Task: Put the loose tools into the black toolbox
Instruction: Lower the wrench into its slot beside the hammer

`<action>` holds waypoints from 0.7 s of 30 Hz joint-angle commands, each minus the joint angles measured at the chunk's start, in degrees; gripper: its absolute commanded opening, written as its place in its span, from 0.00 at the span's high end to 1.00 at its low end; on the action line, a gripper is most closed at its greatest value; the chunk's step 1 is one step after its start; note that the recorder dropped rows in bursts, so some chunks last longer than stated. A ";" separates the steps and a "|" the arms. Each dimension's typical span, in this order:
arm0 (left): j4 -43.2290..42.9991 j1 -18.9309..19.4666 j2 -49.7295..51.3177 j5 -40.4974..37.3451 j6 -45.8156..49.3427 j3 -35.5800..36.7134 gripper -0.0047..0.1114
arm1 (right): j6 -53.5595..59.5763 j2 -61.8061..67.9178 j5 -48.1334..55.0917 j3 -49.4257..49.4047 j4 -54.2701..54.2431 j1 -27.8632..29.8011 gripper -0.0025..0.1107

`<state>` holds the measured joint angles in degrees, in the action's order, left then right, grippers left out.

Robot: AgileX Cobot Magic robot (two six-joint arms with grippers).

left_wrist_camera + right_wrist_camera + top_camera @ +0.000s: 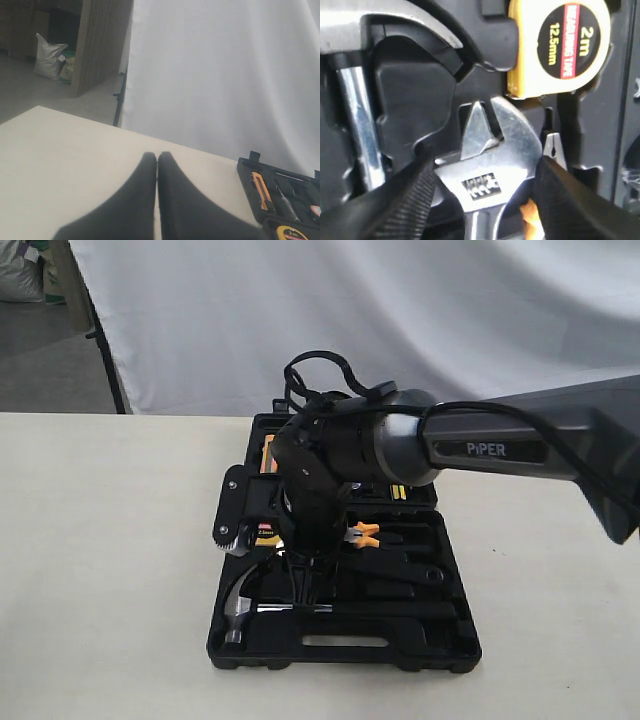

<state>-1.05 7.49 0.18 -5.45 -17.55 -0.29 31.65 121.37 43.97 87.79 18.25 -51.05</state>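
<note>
The black toolbox (340,645) lies open on the table, also seen in the left wrist view (280,202). My right gripper (305,585) reaches down into its near half. In the right wrist view my right gripper (485,185) is partly open over the silver head of the adjustable wrench (490,165), a finger to each side. The wrench's black handle (405,568) runs to the right. The claw hammer (240,602) lies in its recess at the front left, its steel head and shaft (360,125) beside the wrench. The tape measure is in view. My left gripper (157,160) is shut and empty above bare table.
A yellow tape measure (560,45) (267,533) sits in the case just beyond the wrench head. Orange-handled pliers (365,533) lie beside it. An orange utility knife (261,190) rests in the far half. A white curtain (350,310) hangs behind the table.
</note>
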 commanded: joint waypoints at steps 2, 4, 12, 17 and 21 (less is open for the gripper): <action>-0.25 1.45 -0.18 0.41 -0.27 -0.15 0.95 | 1.32 -0.30 -0.60 0.10 0.96 0.15 0.98; -0.25 1.45 -0.18 0.41 -0.27 -0.15 0.95 | 1.32 -0.30 -0.49 0.10 0.96 0.15 0.98; -0.25 1.45 -0.18 0.41 -0.27 -0.15 0.95 | 0.66 -0.30 -0.60 0.10 0.96 0.15 0.98; -0.25 1.45 -0.18 0.41 -0.27 -0.15 0.95 | 0.50 -0.30 -0.60 0.10 0.96 0.15 0.98; -0.25 1.45 -0.18 0.41 -0.27 -0.15 0.95 | -0.50 -0.30 -0.60 0.10 0.96 0.15 0.87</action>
<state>-1.05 7.49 0.18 -5.45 -17.55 -0.29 31.63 121.37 43.99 87.79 18.60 -51.05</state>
